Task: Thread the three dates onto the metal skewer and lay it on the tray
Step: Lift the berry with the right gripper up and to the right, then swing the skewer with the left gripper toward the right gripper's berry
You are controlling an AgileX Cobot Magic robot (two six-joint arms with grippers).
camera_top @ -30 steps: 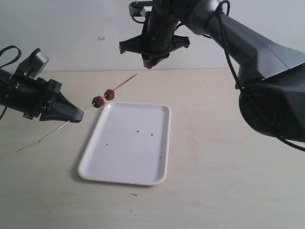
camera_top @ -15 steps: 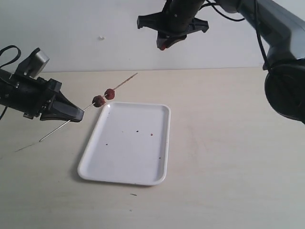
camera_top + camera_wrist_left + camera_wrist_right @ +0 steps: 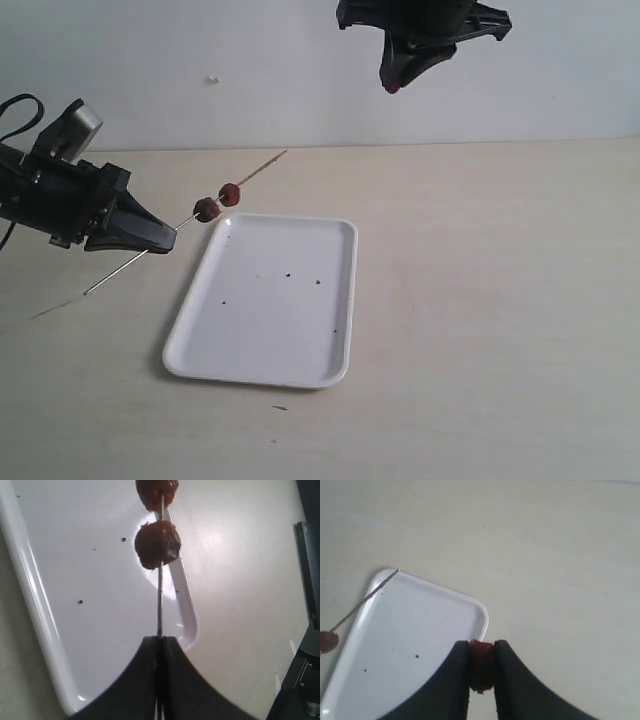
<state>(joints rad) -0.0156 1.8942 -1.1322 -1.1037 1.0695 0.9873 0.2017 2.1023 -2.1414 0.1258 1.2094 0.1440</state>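
Two dates (image 3: 157, 545) are threaded on the metal skewer (image 3: 255, 171). My left hand (image 3: 168, 240) clamps the skewer, tilted above a corner of the tray (image 3: 335, 340). The third date (image 3: 481, 656) is pinched in my right hand (image 3: 393, 84), high up and well apart from the skewer tip. Left to do, I judge: thread it, then lay the skewer down. The right arm is cut off at the frame top, and the skewer's tail is faint against the bench (image 3: 500, 300).

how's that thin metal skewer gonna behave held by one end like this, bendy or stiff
Probably stiff enough: the metal skewer looks straight with two dates on it, clamped only by the left gripper. Being so thin and smooth, it may twist or slip in that grip. Laid on the tray, it might roll, though the dates should check that.
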